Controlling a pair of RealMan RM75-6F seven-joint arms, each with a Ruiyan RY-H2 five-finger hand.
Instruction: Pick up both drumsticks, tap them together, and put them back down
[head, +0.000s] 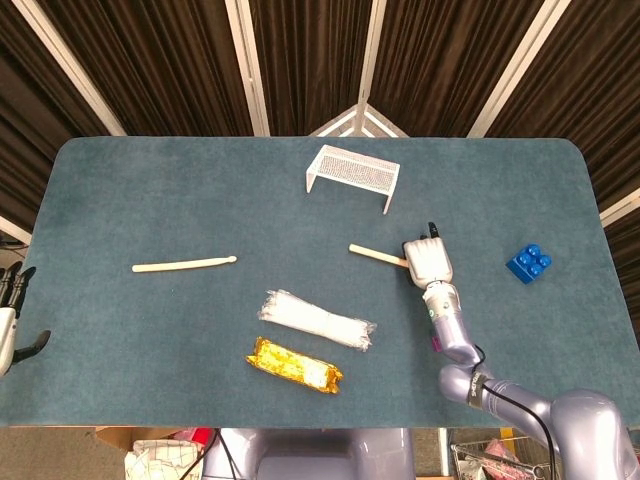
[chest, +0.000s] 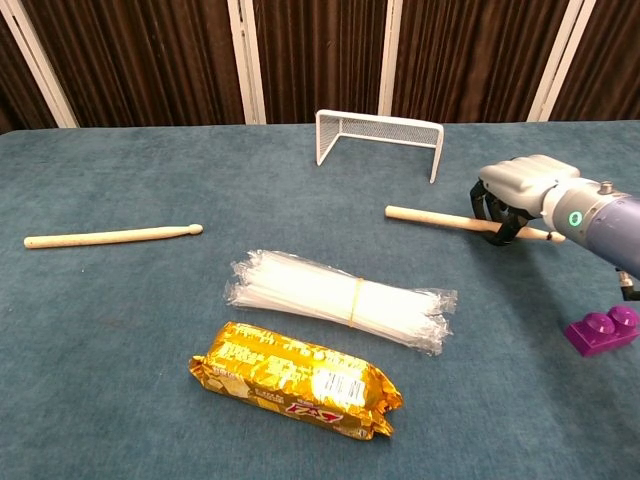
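One wooden drumstick (head: 184, 264) (chest: 110, 236) lies on the blue table at the left, nothing touching it. My right hand (head: 427, 261) (chest: 518, 192) grips the second drumstick (head: 375, 254) (chest: 430, 218) near its thin tip, its fingers curled around the shaft. The stick points left. My left hand (head: 10, 315) hangs off the table's left edge with its fingers apart, holding nothing; the chest view does not show it.
A white mesh goal (head: 351, 174) (chest: 378, 137) stands at the back centre. A clear bag of straws (head: 317, 320) (chest: 340, 297) and a gold snack packet (head: 294, 365) (chest: 297, 379) lie near the front. A blue block (head: 528, 263) and a purple block (chest: 602, 330) sit at the right.
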